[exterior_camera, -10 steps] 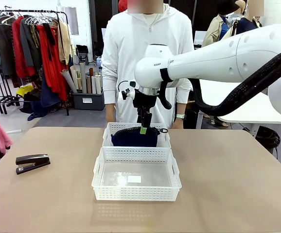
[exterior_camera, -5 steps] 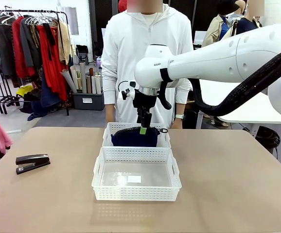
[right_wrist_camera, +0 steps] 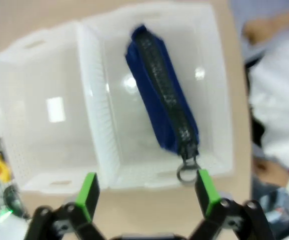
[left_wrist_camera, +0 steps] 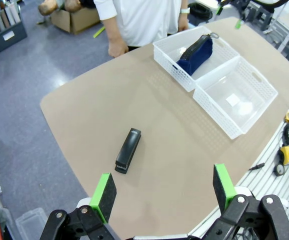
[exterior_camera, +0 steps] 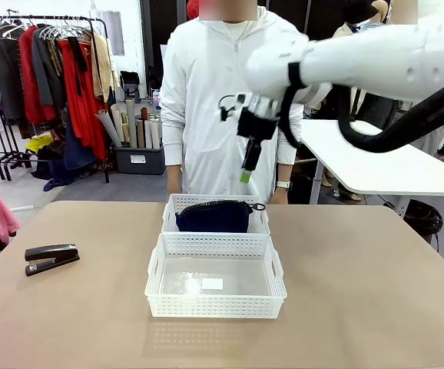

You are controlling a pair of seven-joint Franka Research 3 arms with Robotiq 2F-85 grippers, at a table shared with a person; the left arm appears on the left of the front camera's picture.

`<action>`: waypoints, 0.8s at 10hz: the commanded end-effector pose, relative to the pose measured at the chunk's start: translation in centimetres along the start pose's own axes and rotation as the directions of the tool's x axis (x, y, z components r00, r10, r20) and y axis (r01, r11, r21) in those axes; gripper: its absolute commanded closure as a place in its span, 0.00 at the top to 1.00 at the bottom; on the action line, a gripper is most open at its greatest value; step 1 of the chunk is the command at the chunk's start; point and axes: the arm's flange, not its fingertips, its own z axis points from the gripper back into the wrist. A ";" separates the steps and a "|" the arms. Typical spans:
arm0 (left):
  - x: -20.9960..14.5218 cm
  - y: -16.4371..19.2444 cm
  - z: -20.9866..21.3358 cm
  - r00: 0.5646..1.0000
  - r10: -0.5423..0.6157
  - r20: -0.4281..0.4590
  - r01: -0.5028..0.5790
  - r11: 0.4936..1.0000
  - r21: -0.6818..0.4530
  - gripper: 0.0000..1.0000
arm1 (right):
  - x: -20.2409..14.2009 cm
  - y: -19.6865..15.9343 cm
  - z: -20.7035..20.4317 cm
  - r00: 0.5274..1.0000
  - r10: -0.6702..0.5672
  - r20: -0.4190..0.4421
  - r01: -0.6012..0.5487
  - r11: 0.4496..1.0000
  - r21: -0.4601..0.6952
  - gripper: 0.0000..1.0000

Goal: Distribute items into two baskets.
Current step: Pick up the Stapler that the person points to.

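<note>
My right end effector (exterior_camera: 244, 174) hangs in the air above the far side of the counter (exterior_camera: 360, 292), well clear of the baskets, in front of the person (exterior_camera: 222, 100) standing at the far edge. Its jaws are spread wide and nothing sits between the green pads. In its wrist view I look straight down between the pads onto the small basket (exterior_camera: 177, 202).

The pouch (exterior_camera: 213, 217) is in that small basket. It stands on its long edge with the zipper on top, lying at a slant across the basket floor. The ring pull is at one end of the pouch, close to the basket wall.

The large basket (exterior_camera: 214, 307) sits on my side of the small one, the two touching along their long sides. A white label (exterior_camera: 212, 284) lies on its base.

The stapler (exterior_camera: 51, 257) lies flat on the bare counter, well apart from both baskets, off to my left.

My left end effector (left_wrist_camera: 163, 186) is high over the left part of the counter, jaws wide, pads free. From its wrist view the stapler lies ahead of the pads and the baskets farther on.
</note>
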 end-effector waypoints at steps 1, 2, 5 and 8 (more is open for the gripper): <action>0.1 0.0 0.0 1.000 -0.012 0.009 0.013 1.000 -0.009 1.00 | -3.9 2.3 2.0 0.981 -0.193 0.031 0.192 0.981 0.029 1.00; 0.1 0.0 0.0 1.000 -0.012 0.009 0.013 1.000 -0.009 1.00 | -6.4 2.7 4.0 0.964 -0.259 0.063 0.255 0.965 0.062 1.00; 0.1 0.0 0.0 1.000 -0.012 0.009 0.013 1.000 -0.009 1.00 | -13.8 4.6 7.6 0.911 -0.379 0.164 0.363 0.924 0.122 1.00; 0.1 0.0 0.0 1.000 -0.012 0.009 0.013 1.000 -0.009 1.00 | -21.8 7.0 10.7 0.831 -0.456 0.319 0.421 0.890 0.175 1.00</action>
